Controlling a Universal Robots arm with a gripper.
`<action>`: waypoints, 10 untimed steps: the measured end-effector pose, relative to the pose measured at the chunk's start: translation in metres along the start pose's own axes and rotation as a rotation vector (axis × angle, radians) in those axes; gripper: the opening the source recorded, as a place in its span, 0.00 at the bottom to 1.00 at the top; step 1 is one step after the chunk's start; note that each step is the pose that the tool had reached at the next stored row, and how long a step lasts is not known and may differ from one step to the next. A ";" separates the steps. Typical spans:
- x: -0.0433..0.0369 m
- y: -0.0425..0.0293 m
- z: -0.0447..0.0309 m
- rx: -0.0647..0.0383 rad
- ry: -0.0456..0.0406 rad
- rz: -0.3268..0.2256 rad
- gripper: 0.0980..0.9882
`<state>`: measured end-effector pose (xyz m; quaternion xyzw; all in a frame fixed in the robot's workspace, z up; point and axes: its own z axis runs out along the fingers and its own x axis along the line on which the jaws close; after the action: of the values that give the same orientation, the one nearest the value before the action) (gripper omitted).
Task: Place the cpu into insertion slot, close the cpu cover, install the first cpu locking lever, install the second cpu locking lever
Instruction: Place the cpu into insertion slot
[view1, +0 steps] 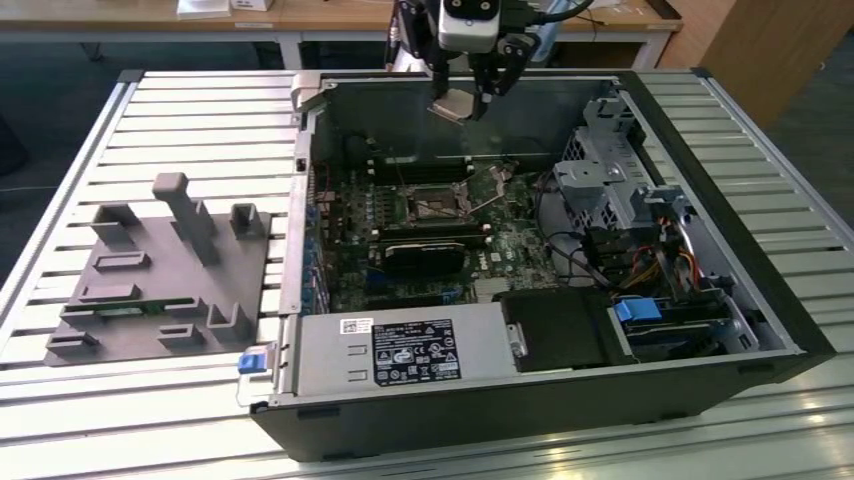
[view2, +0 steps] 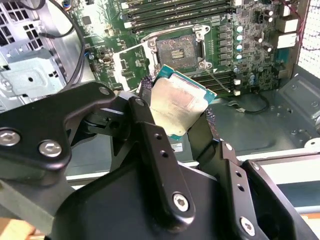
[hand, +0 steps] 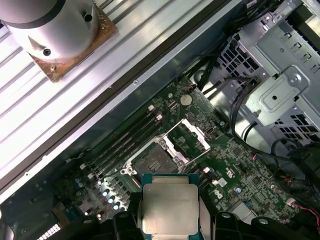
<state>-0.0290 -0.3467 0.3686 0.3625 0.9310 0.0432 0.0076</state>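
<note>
My gripper (view1: 462, 98) hangs above the open computer case, near its far wall, shut on the cpu (view1: 455, 105). The cpu (view2: 177, 107) is a flat silvery-beige square with a green edge, tilted between the black fingers (view2: 150, 130). In the first wrist view the cpu (hand: 169, 207) lies between the two pads. Below it on the green motherboard is the insertion slot (view1: 438, 208), a dark square with a silver rim (view2: 179, 49), bare (hand: 152, 161). The cpu cover (hand: 187, 139) is swung open beside the slot (view2: 130, 61).
A grey power supply box (view1: 400, 352) sits at the case's near side. A metal drive cage (view1: 601, 185) and cables fill the exterior view's right. A black block (view1: 424, 255) lies just in front of the slot. A grey fixture tray (view1: 160, 270) rests on the slatted table.
</note>
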 end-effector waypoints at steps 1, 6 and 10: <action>0.0000 0.0000 0.0001 0.000 -0.0007 0.007 0.49; 0.0000 0.0000 0.0006 -0.001 -0.0041 0.045 0.49; 0.0000 -0.0001 0.0008 -0.001 -0.0066 0.074 0.49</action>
<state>-0.0290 -0.3467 0.3678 0.3969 0.9168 0.0427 0.0092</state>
